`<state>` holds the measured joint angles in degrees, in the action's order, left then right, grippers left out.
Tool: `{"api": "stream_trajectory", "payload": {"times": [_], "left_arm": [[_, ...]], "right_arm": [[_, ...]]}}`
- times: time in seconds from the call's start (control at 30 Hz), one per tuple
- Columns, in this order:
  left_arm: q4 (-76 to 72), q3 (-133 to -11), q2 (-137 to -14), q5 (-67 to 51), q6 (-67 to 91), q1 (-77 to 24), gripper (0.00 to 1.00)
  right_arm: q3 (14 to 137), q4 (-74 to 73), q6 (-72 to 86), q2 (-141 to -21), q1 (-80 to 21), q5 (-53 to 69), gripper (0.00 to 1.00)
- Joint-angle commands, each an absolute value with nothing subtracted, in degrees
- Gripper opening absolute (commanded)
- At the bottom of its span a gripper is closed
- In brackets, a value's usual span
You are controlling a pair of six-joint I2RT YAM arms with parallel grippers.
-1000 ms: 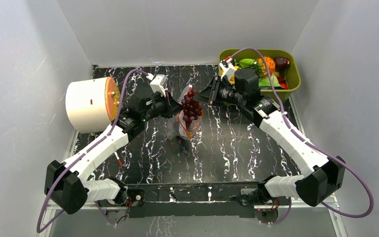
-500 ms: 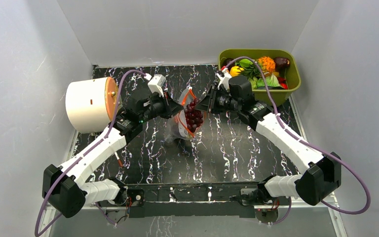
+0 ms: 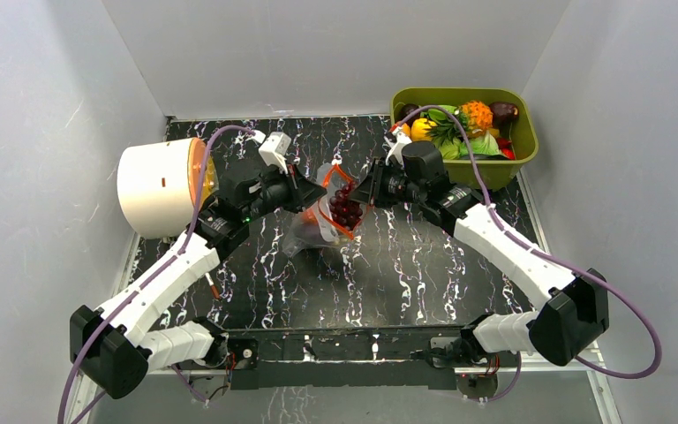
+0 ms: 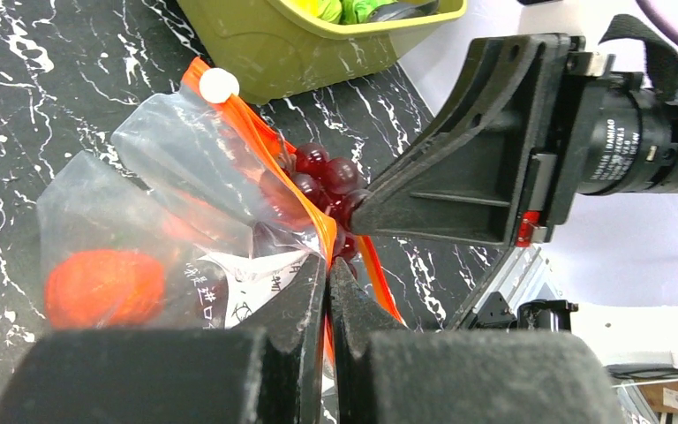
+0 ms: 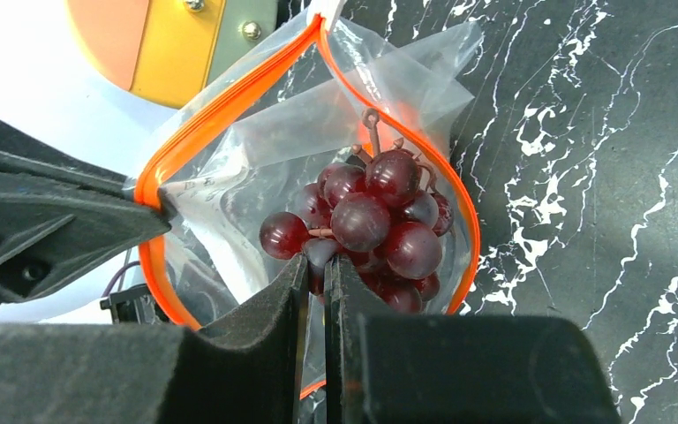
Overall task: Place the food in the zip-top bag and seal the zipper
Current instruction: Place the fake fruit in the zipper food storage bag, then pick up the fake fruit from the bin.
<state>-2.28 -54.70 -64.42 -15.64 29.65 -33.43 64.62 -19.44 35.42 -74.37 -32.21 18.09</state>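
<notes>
The clear zip-top bag (image 3: 316,223) is held up over the black table, its mouth open in a loop. My left gripper (image 4: 328,265) is shut on the orange-red zipper (image 4: 256,141) at the mouth's edge. My right gripper (image 5: 316,265) is shut on the dark purple grapes (image 5: 380,216), which hang inside the ring of the zipper (image 5: 221,115). From above, the grapes (image 3: 346,205) sit between the left gripper (image 3: 305,196) and the right gripper (image 3: 360,192). An orange-red round piece (image 4: 104,287) lies inside the bag. A white slider (image 4: 219,84) sits at the zipper's far end.
An olive-green bin (image 3: 523,157) at the back right holds more toy food. A white cylinder (image 3: 152,187) with an orange face lies at the left, close behind the left arm. Grey walls close in three sides of the table.
The right arm has come down, carrying the grapes into the bag's mouth. The left arm has shifted slightly and the bag's mouth now tilts more toward the right gripper.
</notes>
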Motion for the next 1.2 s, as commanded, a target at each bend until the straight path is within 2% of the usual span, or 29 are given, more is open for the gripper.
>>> {"api": "stream_trajectory", "payload": {"times": [0.0,0.37,0.47,0.67,0.77,1.0,1.1,1.17], "left_arm": [[-5.9,-55.2,-63.2,-19.8,29.7,-33.1,0.0],[-8.4,-51.5,-63.5,-18.9,30.1,-33.1,0.0],[-7.9,-51.2,-64.1,-18.2,29.8,-33.1,0.0],[-5.0,-51.6,-64.1,-15.2,26.9,-33.1,0.0],[-3.8,-52.3,-64.6,-14.7,24.9,-33.1,0.0],[-2.6,-51.2,-63.9,-12.4,19.7,-33.1,0.0],[-0.9,-52.0,-64.2,-14.4,15.8,-33.1,0.0],[0.7,-52.8,-64.4,-16.1,13.3,-33.1,0.0]], "right_arm": [[65.7,-15.1,34.3,-75.0,-32.8,16.0,0.0],[67.3,-9.7,37.0,-78.1,-34.3,18.9,0.02],[66.7,-9.3,37.0,-78.9,-34.3,18.6,0.11],[71.1,-14.2,32.6,-79.2,-34.3,15.7,0.42],[73.7,-17.6,29.0,-79.0,-34.3,13.5,0.53],[81.5,-25.5,20.0,-80.9,-33.7,-1.0,0.61],[83.3,-25.4,16.6,-82.0,-33.0,-8.9,0.63],[84.7,-25.0,14.9,-83.2,-31.8,-12.6,0.6]]}}
